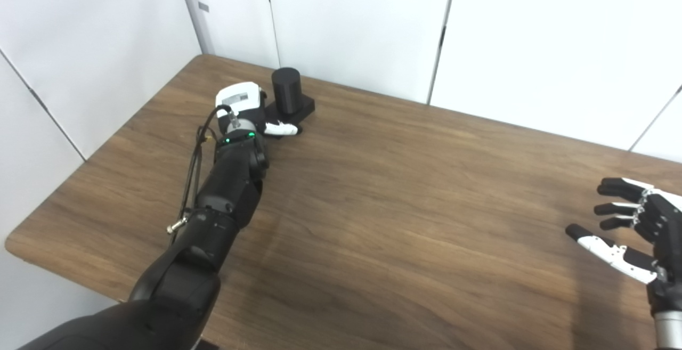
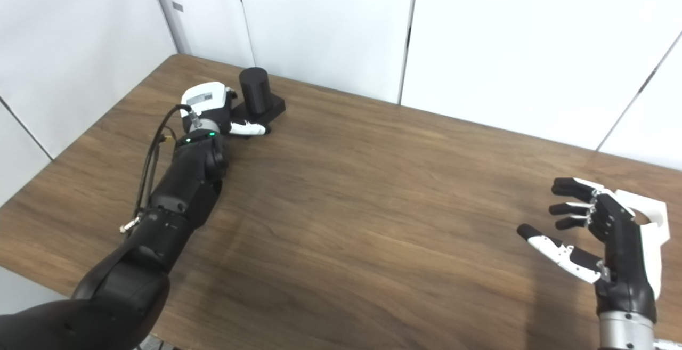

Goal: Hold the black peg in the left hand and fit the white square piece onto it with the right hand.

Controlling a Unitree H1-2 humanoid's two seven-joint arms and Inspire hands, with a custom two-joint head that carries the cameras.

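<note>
Black peg (image 1: 286, 90) beside outstretched left hand (image 1: 245, 106); right hand (image 2: 602, 238) splayed

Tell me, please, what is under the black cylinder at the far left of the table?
The black peg stands upright on a flat black base, one piece or two I cannot tell. The left hand is at the base's near side and hides that part; its grip is unclear.

Brown wood-grain table (image 1: 405, 222), white panelled walls (image 1: 533, 35) behind

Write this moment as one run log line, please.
left hand: at black peg, grasp unclear | right hand: open, empty | white square piece: behind right hand | table
</note>
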